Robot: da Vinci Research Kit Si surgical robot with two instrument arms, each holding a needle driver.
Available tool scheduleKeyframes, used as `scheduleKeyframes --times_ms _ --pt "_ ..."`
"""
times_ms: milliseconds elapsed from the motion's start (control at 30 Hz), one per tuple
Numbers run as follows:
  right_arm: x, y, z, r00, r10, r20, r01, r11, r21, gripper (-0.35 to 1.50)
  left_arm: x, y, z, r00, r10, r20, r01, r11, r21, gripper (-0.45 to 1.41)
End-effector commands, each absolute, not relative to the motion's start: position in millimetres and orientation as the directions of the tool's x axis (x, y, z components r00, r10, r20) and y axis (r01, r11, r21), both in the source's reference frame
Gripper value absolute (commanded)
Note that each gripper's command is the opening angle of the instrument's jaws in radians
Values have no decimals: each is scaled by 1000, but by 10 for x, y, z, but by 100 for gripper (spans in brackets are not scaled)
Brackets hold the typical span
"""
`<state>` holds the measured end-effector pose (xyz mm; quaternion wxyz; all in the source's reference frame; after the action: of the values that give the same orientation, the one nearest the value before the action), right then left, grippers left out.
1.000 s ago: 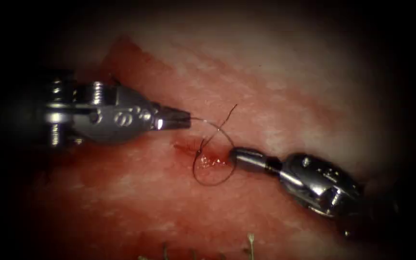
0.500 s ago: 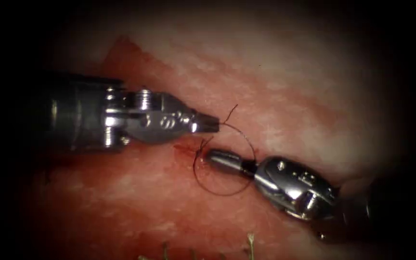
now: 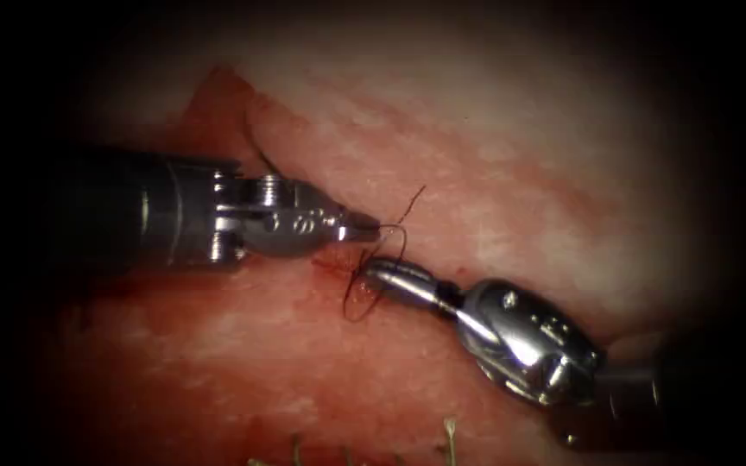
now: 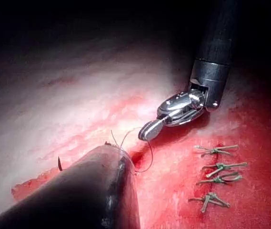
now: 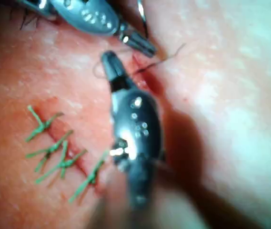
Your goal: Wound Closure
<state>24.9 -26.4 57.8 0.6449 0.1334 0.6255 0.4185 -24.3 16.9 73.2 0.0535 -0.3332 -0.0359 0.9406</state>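
Nearest, at the close edge of the tissue point(image 3: 243, 345), stand the green stitches point(image 3: 450, 429), short knotted ends sitting upright; from my wrists I see four such knots in a row, well apart from my tools.

Further in comes my right tool point(image 3: 383, 273), entering from the right and low over the tissue. Its jaws are pressed together into one blunt tip. This tip lies inside a dark loop of thread point(image 3: 346, 298), so the loop goes around it. I cannot tell if the jaws themselves pinch any thread.

Just beyond this tip is the cut point(image 3: 331, 261), a short wet slit with red fluid point(image 3: 321, 259) in it. The loop rises out of the cut and hangs over its near side. The right tip is on the right side of the cut, nearly touching it.

Next, just behind the cut, is my left tool point(image 3: 364, 229), coming from the left. Its jaws are closed and pinching the thread at the top of the loop. The two tips are very near, the left one a little farther back.

From the same place a short free end point(image 3: 414, 198) of thread points up and to the right, over pale tissue.

Farthest, a thin dark curved line point(image 3: 256, 148) sticks up above the tissue behind my left tool. I cannot tell if it is the needle or only thread.
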Motion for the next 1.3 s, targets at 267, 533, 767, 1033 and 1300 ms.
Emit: scheduleKeyframes --times_ms 267,533,767,1033,1300 --pt "273 -277 586 -156 703 -694 -379 606 699 -33 -246 142 739 -772 138 -620 -83 -990 -116 -45" --pt "277 -281 590 -124 712 -691 -389 606 694 -33 -238 148 737 -767 147 -624 -84 -988 -129 -45" --pt "286 -287 598 -103 713 -694 -397 610 686 -33 -239 146 734 -767 154 -623 -90 -987 -134 -45" --pt "293 -283 597 -114 711 -694 -406 604 686 -3 -236 146 726 -766 162 -623 -90 -985 -146 -45" --pt "290 -275 593 -174 691 -702 -483 562 672 59 -226 139 726 -759 176 -627 -106 -983 -148 -45"
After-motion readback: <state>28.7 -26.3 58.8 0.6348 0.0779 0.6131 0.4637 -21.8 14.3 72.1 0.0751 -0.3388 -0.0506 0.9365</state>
